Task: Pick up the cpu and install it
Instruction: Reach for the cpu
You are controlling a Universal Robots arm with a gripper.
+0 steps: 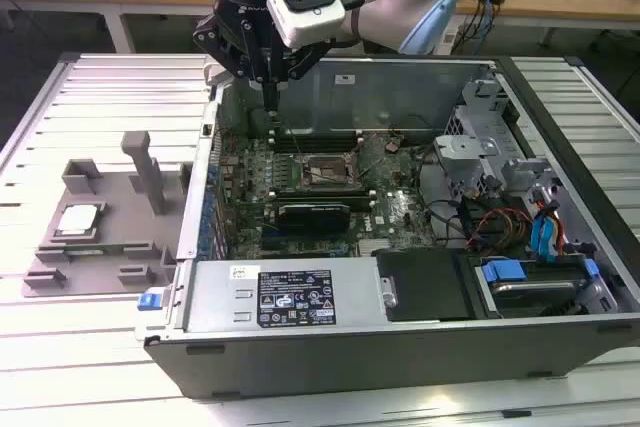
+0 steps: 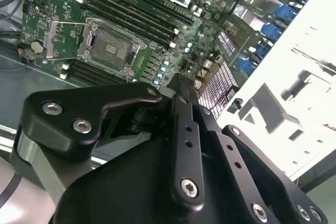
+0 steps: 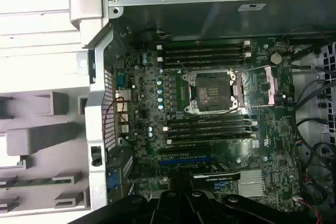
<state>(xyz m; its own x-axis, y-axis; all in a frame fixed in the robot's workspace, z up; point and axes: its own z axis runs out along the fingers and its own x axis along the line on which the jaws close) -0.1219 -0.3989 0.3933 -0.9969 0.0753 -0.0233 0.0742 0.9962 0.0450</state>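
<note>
The cpu [image 1: 78,219], a small silvery square, lies flat on the grey tray [image 1: 100,267] at the exterior view's left, outside the computer case [image 1: 400,337]. My gripper [image 1: 270,99] hangs over the case's back corner on that side, well apart from the cpu. Its fingers come together in one thin tip with nothing between them. The motherboard's socket [image 3: 210,90] is uncovered, with its metal frame [image 3: 270,85] swung open beside it. The socket [image 2: 107,45] also shows in the second wrist view, beyond the black gripper body [image 2: 173,171]. In the exterior view the socket [image 1: 315,169] lies below and in front of the gripper.
Memory slots [image 3: 207,53] flank the socket on two sides. A black card [image 1: 315,212] lies in front of it. Drive bays and cables [image 1: 530,237] crowd the case at the exterior view's right. The tray carries an upright grey post [image 1: 145,167] and raised blocks [image 1: 82,175].
</note>
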